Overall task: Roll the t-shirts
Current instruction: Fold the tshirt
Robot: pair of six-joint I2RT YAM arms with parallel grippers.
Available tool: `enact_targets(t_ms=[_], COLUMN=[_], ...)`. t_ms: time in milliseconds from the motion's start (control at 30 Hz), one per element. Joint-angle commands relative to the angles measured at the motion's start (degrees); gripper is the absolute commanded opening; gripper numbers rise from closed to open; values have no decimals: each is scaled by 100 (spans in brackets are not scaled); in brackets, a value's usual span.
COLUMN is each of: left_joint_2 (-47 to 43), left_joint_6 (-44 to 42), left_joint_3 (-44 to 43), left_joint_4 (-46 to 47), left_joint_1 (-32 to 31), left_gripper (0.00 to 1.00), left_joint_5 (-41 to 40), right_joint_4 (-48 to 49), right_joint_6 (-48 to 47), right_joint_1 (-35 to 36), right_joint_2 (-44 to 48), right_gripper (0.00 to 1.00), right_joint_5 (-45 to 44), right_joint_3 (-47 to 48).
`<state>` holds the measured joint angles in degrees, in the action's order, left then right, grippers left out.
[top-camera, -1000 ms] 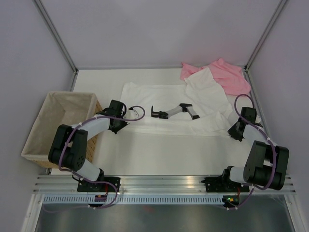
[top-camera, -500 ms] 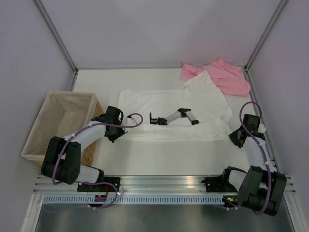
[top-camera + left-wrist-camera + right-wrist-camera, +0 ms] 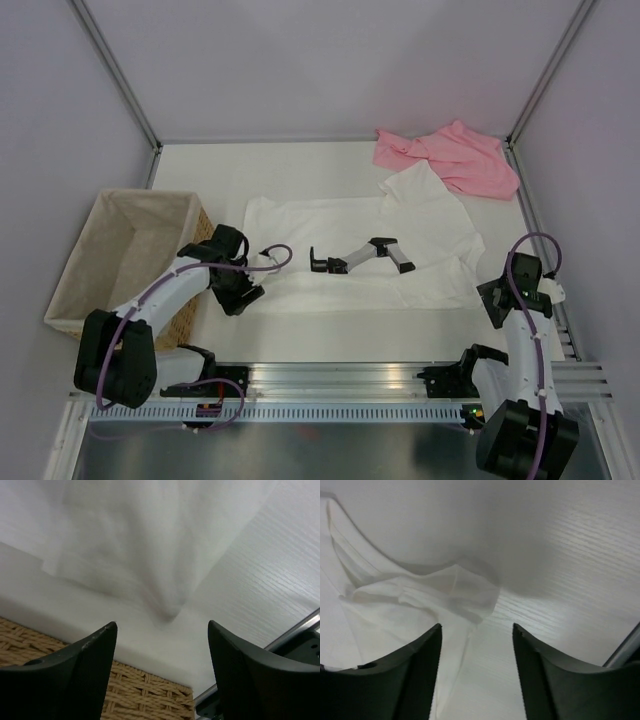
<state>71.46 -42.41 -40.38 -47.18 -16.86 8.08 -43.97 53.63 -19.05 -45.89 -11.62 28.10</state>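
Overhead, the white tee (image 3: 340, 215) lies spread left-to-right on the table (image 3: 330, 325), pink tee (image 3: 450, 155) bunched far right; my left tool (image 3: 243, 297) is at its near-left corner, right tool (image 3: 498, 300) at its near-right. Left wrist: tool wide, empty, cloth just ahead. Right wrist: wide, empty, a crumpled corner just ahead.

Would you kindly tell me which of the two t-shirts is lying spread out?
The white tee: it lies spread out fairly flat in the middle, while the pink tee is bunched up in the far right corner.
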Motion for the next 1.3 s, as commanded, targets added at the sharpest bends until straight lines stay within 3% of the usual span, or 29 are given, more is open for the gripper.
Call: enact_targets(t_ms=[0,100,333,467,600,867,1033,1167,1267], left_joint_2=[-115,262,2616,4178,4901,5747,5888,5923,5949], left_joint_6=[143,958,2772,3291,3555,3846,3890,3785,3767], left_joint_3=[-1028,-2269,-4547,-5811,-6262,-6719,-6702,-6667,-6649], left_joint_4=[-485,-275,639,657,666,701,789,877,930], left_joint_1=[16,86,376,657,825,1053,1220,1264,1264], left_gripper=[81,87,84,83,81,80,75,61,58], left_joint_5=[317,432,-411,-544,-403,-113,-17,255,282], right_joint_4=[-192,632,2961,2729,2323,2261,2261,2129,2155], right_joint_6=[88,-684,-2855,-3762,-4061,-4685,-4887,-5055,-5099], right_joint_1=[-38,-38,549,727,780,982,1131,1237,1246], right_joint_2=[194,-164,-2097,-4211,-5665,-7485,-8005,-8296,-8252], right_gripper=[69,74,69,69,68,70,70,66,64], right_joint_5=[-875,-948,150,1134,1705,1944,2278,2163,2338], right_joint_3=[676,1370,3005,4254,5537,6620,6946,6973,6815])
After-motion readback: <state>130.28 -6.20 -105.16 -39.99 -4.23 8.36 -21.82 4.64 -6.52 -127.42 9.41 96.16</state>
